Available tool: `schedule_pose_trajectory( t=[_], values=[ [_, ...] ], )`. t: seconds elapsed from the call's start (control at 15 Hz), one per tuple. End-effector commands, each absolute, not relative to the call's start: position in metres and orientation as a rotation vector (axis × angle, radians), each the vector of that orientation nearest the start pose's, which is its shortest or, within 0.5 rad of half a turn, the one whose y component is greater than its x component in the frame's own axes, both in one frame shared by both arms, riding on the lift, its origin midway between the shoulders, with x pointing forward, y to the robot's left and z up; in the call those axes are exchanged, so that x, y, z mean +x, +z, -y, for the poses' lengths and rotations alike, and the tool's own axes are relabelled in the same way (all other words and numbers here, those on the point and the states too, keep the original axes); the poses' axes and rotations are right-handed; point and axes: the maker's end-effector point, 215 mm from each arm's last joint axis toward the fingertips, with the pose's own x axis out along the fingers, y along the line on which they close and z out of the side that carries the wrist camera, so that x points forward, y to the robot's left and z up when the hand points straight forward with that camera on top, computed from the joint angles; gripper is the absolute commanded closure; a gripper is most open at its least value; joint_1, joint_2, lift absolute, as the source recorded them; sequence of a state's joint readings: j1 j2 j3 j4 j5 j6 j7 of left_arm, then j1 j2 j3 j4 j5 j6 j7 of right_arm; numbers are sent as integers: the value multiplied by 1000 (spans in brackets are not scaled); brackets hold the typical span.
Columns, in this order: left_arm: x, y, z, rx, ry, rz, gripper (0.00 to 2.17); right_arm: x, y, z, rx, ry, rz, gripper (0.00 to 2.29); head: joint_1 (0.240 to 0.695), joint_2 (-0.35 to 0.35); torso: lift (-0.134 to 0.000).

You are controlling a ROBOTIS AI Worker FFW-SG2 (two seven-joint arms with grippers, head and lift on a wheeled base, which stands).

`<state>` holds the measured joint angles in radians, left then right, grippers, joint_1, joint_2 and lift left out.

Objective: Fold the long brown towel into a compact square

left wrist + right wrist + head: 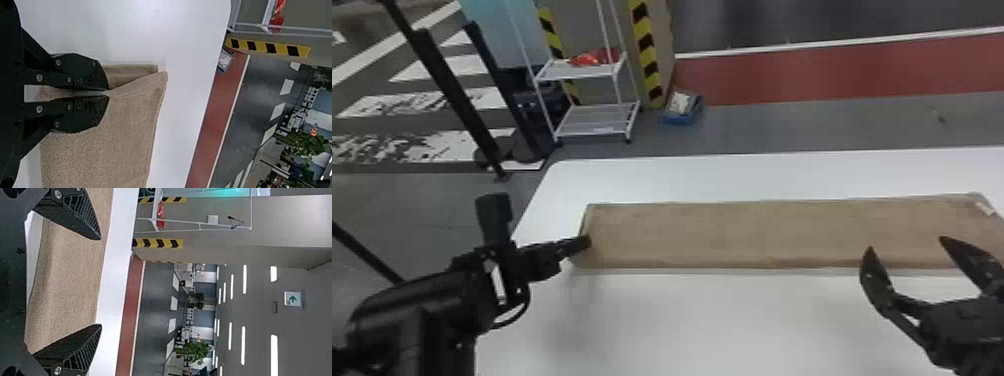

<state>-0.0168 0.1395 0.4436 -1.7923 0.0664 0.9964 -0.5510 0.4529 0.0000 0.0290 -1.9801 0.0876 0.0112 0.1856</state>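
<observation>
At the left end of the long brown towel, my left gripper has its jaws slightly parted around the cloth. In my left wrist view, the cloth rises into a narrow ridge at my jaws, with one part of the towel on either side of it. The towel lies stretched out as a long strip from left to right across the white worktop, its far edge nearly straight and a small white tag near its far right corner. My right gripper is near the towel's right part, its jaws released and spread wide, empty. My right wrist view shows cloth between and beyond those parted jaws, with a soft bulge running along it. On the floor past the worktop stands a white rack with something red on its upper shelf. Beside the rack rises a pillar with yellow and black stripes, and a blue box sits near its foot. A red strip of floor runs to the right, behind the worktop.
</observation>
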Motion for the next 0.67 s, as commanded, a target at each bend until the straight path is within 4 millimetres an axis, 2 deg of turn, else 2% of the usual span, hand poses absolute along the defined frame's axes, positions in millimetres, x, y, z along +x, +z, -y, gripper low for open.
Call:
schedule_pose_trajectory(
  t=[0.0,0.27,0.47,0.6],
  values=[
    [508,-438,-383,-281,-102,-640,140,454,-357,172,-70,212,-57,90,695,245,-125],
    [511,-437,-390,-285,-81,-635,147,454,-358,172,-70,212,-57,90,695,243,-125],
    [512,-449,-397,-293,-62,-651,151,454,-359,172,-70,212,-60,90,695,247,-125],
    [509,-457,-398,-300,-65,-668,232,454,-359,172,-70,212,-60,90,695,251,-125]
  ],
)
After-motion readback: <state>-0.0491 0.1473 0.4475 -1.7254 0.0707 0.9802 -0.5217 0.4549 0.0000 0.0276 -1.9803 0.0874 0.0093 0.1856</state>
